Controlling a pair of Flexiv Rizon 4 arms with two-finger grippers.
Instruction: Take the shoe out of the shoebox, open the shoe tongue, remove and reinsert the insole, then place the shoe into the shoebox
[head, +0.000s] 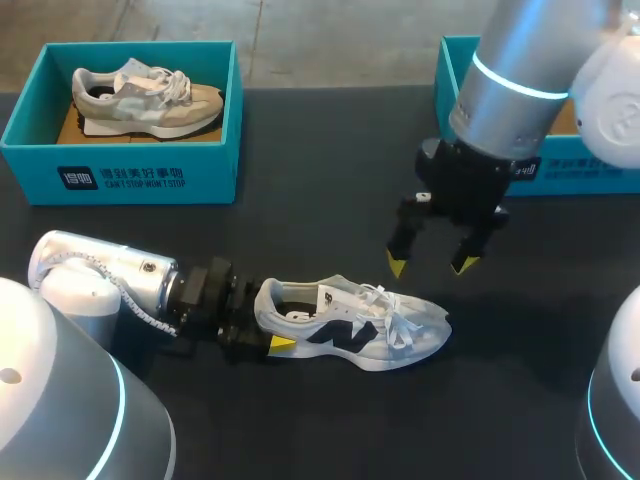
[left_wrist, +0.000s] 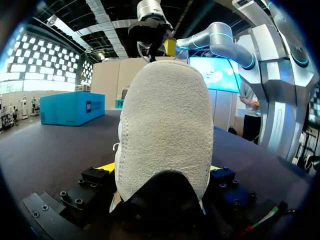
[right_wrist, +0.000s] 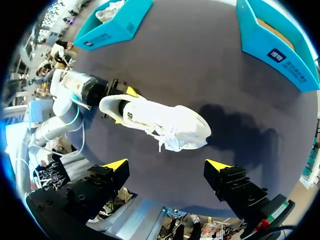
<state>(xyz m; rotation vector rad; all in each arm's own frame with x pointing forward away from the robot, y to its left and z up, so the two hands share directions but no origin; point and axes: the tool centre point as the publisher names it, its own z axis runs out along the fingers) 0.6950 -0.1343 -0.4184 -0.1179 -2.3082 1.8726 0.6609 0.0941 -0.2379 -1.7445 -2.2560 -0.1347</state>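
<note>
Pinning the shoe (head: 350, 325) by its heel (head: 270, 298) on the worktop (head: 330, 200) w/ our left gripper (head: 268, 322) clamped on it, we reckon our right gripper (head: 430, 263), spread open above the laces (head: 392, 318), could hook a lace loop & twist the shoe loose.

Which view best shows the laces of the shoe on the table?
Head view: the shoe shows whole, laces plain. The right wrist view shows them from above, less distinctly; the left wrist view shows only the heel.
</note>
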